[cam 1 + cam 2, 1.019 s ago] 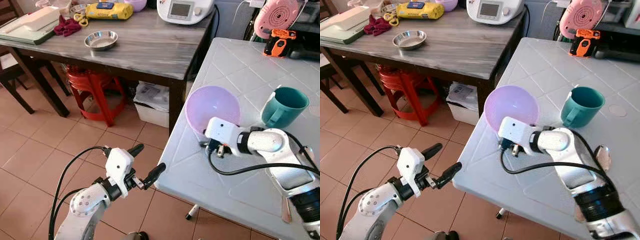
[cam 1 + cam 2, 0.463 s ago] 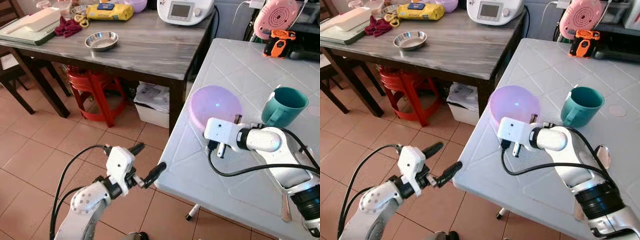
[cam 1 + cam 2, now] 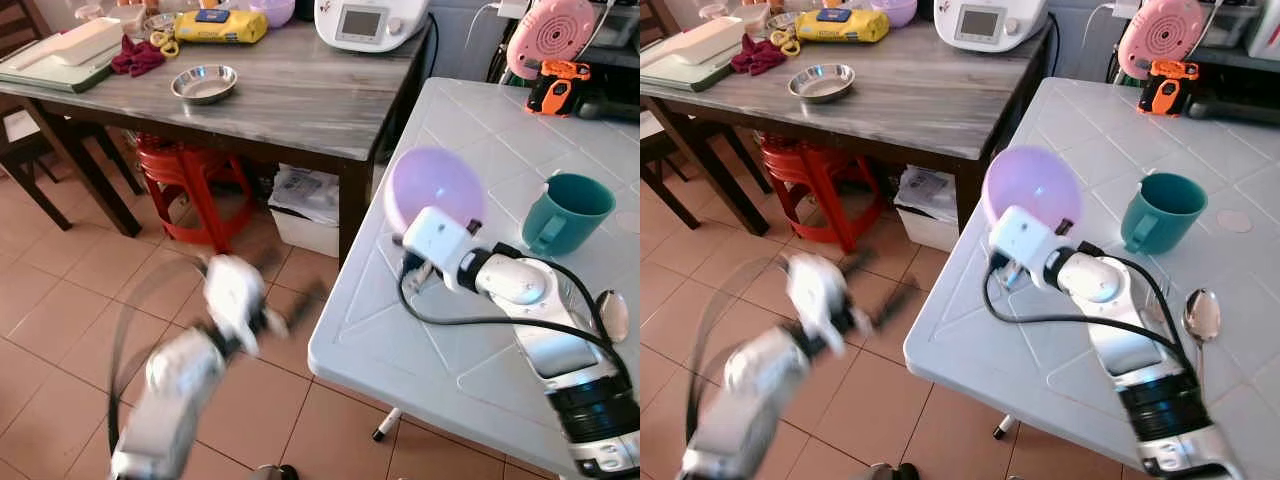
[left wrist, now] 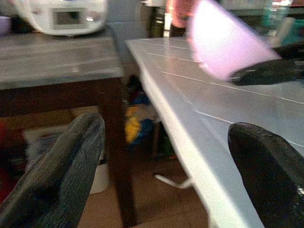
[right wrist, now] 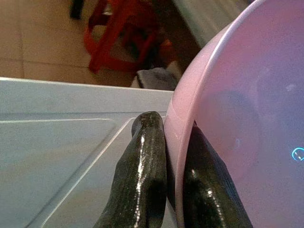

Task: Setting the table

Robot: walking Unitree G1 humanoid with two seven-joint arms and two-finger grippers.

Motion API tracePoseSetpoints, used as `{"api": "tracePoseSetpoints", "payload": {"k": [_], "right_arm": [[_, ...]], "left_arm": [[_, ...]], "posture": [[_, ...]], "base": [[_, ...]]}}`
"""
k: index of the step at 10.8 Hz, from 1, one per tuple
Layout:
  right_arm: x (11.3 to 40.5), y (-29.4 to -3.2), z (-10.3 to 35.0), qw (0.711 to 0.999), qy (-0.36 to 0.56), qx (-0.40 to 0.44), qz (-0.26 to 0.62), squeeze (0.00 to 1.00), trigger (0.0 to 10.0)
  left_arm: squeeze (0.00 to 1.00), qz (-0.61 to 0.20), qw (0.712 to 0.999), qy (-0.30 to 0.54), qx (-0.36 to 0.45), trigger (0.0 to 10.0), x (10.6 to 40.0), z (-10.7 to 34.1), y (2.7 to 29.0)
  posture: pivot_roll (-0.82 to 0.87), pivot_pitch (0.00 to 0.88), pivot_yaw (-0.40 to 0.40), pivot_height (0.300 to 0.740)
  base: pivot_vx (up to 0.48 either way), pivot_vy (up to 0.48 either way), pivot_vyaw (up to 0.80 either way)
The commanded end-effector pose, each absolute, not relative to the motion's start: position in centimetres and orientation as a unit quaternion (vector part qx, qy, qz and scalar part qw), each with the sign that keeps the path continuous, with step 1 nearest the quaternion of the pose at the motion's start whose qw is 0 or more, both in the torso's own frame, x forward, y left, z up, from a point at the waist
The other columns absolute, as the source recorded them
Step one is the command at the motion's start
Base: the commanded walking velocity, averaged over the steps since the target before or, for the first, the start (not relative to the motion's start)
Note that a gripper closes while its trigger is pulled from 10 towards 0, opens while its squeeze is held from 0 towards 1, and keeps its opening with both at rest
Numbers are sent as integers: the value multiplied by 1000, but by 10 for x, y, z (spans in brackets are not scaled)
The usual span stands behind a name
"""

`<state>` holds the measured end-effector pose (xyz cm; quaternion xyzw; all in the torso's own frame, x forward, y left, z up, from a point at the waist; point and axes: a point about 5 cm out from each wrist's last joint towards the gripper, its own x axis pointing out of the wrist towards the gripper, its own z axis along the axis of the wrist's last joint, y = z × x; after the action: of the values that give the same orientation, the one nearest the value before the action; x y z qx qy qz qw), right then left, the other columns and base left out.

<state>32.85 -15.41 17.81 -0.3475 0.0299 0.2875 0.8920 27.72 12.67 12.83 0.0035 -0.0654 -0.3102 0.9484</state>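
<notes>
The right gripper (image 5: 166,190) is clenched on the rim of the pink bowl (image 3: 435,188), one black finger outside the wall and one inside, as the right wrist view shows. The bowl is tipped up on edge, its open mouth facing the robot, held just over the near-left part of the white tiled surface (image 3: 480,130). From the gripper the bowl stands up and away, so any setting-down probably means rolling the wrist until the rim lies level and the base meets the surface. Just beside the bowl, to its right, stands the teal mug (image 3: 566,212), upright with its handle toward the robot; a spoon (image 3: 1201,318) lies nearer, at the right arm's far side. The right arm is plainly the nearer one to all three. The left gripper (image 4: 161,156), fingers spread wide and holding nothing, is blurred over the tiled floor (image 3: 60,290), off the surface's left edge. Beyond it stands a wooden table (image 3: 290,90) carrying a steel dish (image 3: 203,82).
</notes>
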Motion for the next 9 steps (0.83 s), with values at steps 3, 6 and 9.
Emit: {"api": "tracePoseSetpoints", "payload": {"k": [3,6,9], "right_arm": [[315,-149,179,967,-43,-196,160,0,0],[291,-145,163,984,-66,-133,95,0,10000],[287,-154,158,990,-56,-116,58,0,10000]], "left_arm": [[0,-180,983,-29,23,10000,303,115,145],[0,-136,990,-23,8,10000,309,108,146],[0,-141,990,-21,2,10000,312,106,140]], "posture": [[-76,60,89,740],[-96,50,108,740],[-107,73,102,740]], "base": [[0,0,0],[0,0,0],[0,0,-254]]}}
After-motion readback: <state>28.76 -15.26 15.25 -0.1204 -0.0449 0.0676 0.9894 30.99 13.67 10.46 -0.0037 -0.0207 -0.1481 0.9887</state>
